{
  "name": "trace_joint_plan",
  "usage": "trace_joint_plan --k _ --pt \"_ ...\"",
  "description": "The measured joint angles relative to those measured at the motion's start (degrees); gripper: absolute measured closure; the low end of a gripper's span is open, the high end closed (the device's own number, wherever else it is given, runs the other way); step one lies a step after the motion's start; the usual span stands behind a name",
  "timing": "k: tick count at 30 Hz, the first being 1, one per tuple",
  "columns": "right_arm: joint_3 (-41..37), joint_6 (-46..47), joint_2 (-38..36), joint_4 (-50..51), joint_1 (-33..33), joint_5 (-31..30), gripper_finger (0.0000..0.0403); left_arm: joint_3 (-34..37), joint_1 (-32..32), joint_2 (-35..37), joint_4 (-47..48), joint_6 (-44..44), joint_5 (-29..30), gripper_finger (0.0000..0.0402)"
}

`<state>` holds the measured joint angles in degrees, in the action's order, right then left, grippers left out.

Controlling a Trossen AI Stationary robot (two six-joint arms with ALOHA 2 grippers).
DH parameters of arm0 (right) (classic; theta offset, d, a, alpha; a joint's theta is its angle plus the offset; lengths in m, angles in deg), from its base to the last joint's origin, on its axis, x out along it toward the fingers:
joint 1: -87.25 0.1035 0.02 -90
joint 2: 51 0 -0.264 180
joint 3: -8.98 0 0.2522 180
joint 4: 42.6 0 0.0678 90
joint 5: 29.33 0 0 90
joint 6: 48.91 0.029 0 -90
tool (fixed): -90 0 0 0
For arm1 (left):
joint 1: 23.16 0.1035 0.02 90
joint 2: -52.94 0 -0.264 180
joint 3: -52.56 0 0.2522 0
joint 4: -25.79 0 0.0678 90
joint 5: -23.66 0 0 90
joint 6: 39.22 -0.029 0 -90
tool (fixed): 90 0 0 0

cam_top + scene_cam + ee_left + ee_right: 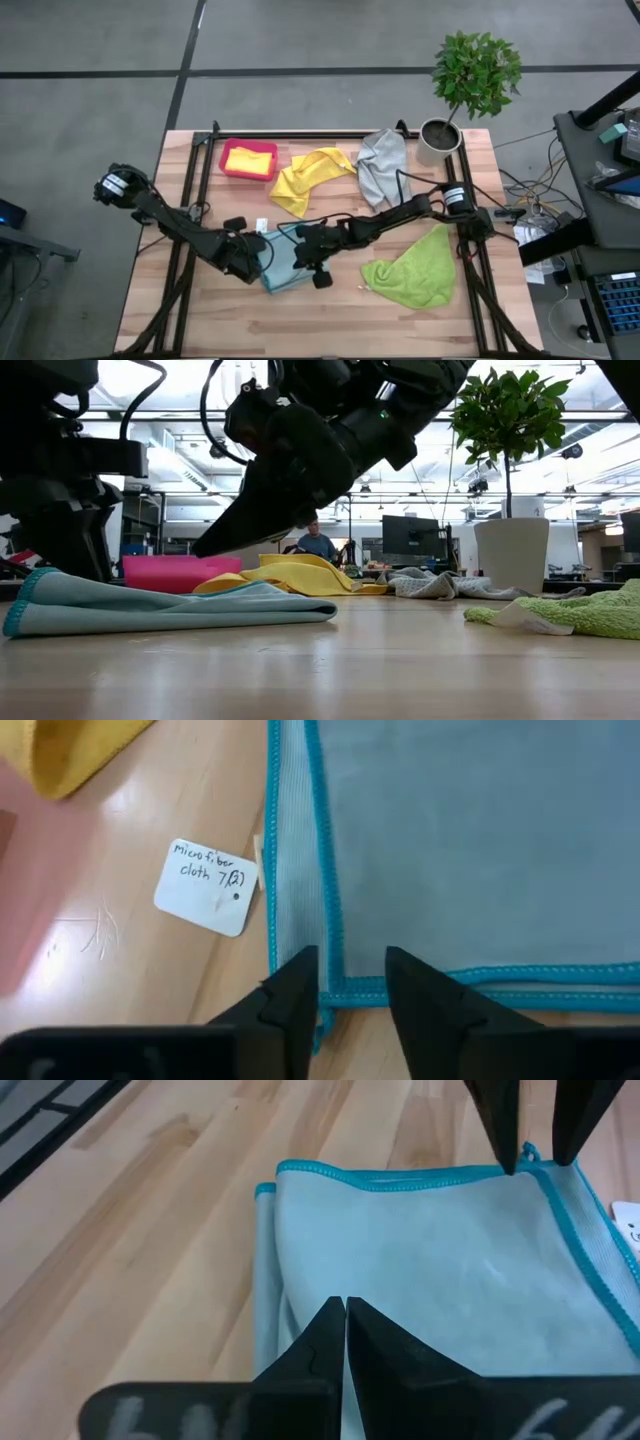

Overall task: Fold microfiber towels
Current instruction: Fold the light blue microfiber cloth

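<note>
Resting folded near the bench's middle, front to back, left of centre: light blue towel (283, 258). My left gripper (347, 988) stands parted over its teal-hemmed corner; my right gripper (345, 1317) is pressed closed above the cloth, grasping nothing. Beside the towel: one handwritten paper tag (206, 887).

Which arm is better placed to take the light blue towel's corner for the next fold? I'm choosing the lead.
Probably the left. Its hand is open, fingers straddling the hemmed corner of the light blue towel. The right hand is shut over the towel's middle, gripping nothing visible.
</note>
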<state>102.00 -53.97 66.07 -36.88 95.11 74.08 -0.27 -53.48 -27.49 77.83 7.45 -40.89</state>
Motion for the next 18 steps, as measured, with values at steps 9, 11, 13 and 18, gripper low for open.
trace_joint_plan --k 9,11,13,18 --pt "-0.1 -0.1 0.0 -0.4 0.0 0.0 0.0394 3.1 0.2 0.0 -7.2 -0.6 0.3 0.0259" --pt "-0.2 -0.1 0.0 -0.3 0.0 0.0 0.0394 3.1 0.2 0.0 -8.4 -1.3 0.3 0.0259" --pt "-0.2 -0.1 0.0 -0.3 0.0 0.0 0.0394 3.1 0.2 0.0 -9.1 -2.0 0.0 0.0262" --pt "-0.2 -0.1 0.0 -0.3 0.0 0.0 0.0394 3.1 0.3 0.0 -9.2 -2.0 -1.4 0.0309"
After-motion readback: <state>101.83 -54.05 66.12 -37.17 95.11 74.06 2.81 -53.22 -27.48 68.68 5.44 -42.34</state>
